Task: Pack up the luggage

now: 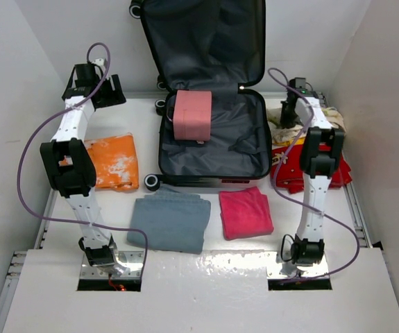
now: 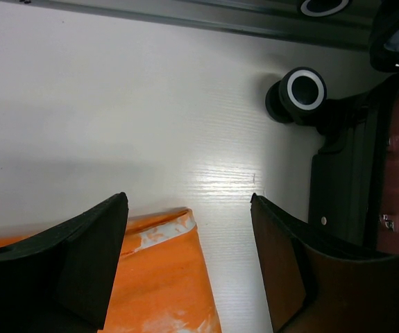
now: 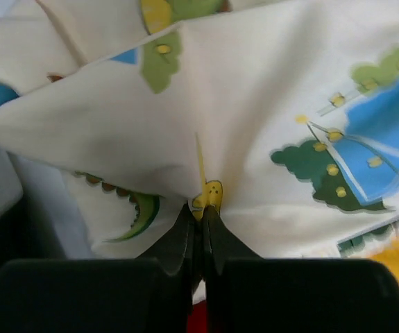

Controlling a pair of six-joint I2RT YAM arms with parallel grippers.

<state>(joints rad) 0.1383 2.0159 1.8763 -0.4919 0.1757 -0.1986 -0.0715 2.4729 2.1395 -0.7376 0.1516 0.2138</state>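
Here, the luggage point(image 1: 241, 139) lies open at the far middle of the table. Its lid is propped upright against the back wall and its grey-lined base lies flat, long axis running left to right. A boxy pink case point(image 1: 192, 114) sits in the left part of the base; the right part shows bare lining.

Just right of the luggage, the right gripper point(image 3: 200, 211) is pinched tight on a fold of a cream cartoon-print cloth point(image 3: 255, 104), above a red pile point(image 1: 286, 170). From those fingers the open base lies to the left and close by, so this arm looks best placed for the coming carry.

Left of the luggage, beside one of its wheels point(image 2: 304, 89), the left gripper point(image 2: 189, 201) hangs with jaws spread wide and empty over the far edge of an orange cloth point(image 1: 112, 161). On the near side of the luggage wait a grey-blue cloth point(image 1: 171, 220) and a magenta cloth point(image 1: 245, 211).
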